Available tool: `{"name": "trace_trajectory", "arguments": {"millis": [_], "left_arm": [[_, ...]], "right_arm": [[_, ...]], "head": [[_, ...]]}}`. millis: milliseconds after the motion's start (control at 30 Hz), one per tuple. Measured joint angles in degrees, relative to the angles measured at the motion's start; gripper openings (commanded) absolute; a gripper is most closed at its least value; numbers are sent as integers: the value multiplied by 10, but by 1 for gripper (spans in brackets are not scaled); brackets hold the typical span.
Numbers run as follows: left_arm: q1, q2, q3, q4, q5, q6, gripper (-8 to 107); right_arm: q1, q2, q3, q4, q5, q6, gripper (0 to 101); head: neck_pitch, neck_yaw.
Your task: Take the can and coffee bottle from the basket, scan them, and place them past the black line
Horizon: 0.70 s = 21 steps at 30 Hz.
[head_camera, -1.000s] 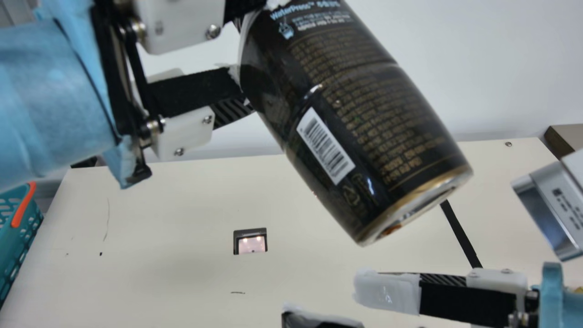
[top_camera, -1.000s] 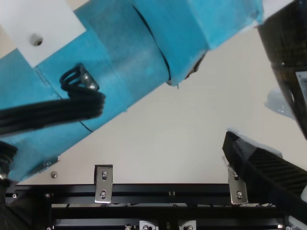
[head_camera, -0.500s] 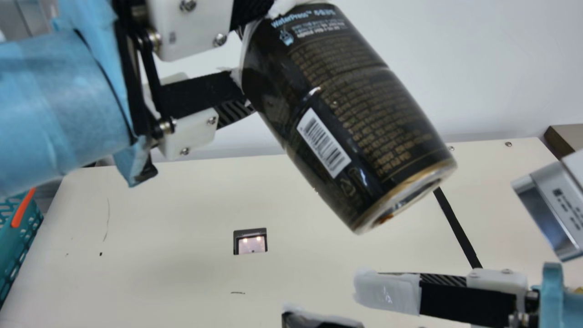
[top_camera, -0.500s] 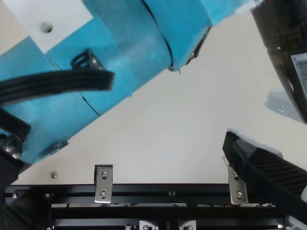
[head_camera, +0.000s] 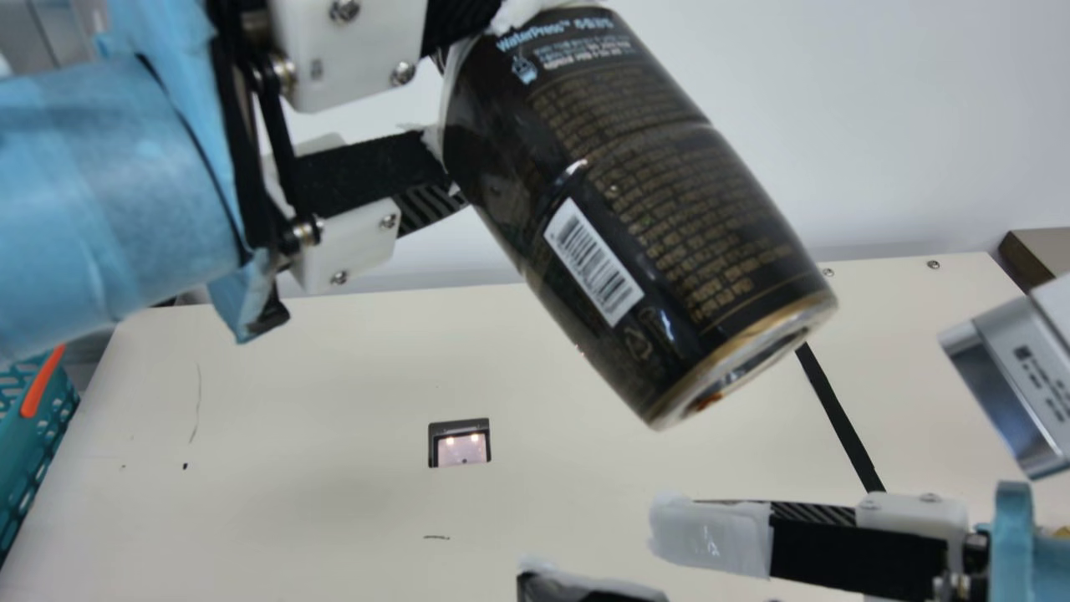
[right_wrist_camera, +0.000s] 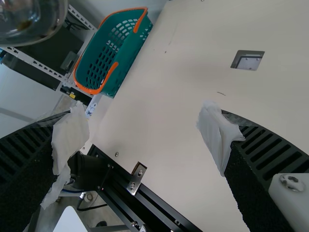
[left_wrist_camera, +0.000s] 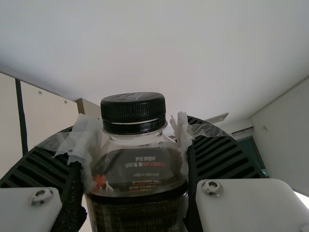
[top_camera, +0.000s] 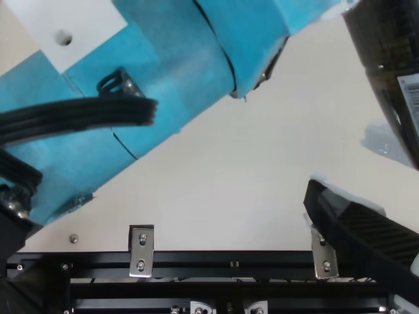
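Main view, upper centre: the coffee bottle I hold carries blue lettering, gold small print, a white barcode label and a recycling mark. Same view, right edge: a silver housing bears a square code. Left wrist view, lower centre: white and red print marks my bottle's shoulder.

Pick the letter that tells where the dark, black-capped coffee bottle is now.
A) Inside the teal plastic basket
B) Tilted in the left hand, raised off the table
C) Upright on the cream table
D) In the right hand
B: the coffee bottle is gripped at a slant by the left hand, while the right hand is open.
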Motion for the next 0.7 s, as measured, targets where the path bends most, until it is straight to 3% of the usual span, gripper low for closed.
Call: {"name": "trace_trajectory", "arguments": {"millis": [500,700], "left_arm": [[2,0,1,-4,0,6,10],[38,-2,15,14,-9,16,10]], "right_arm": [[0,0,0,0,0,0,101],[0,0,0,0,0,0,101]], "head": [[0,0],[0,0]]}}
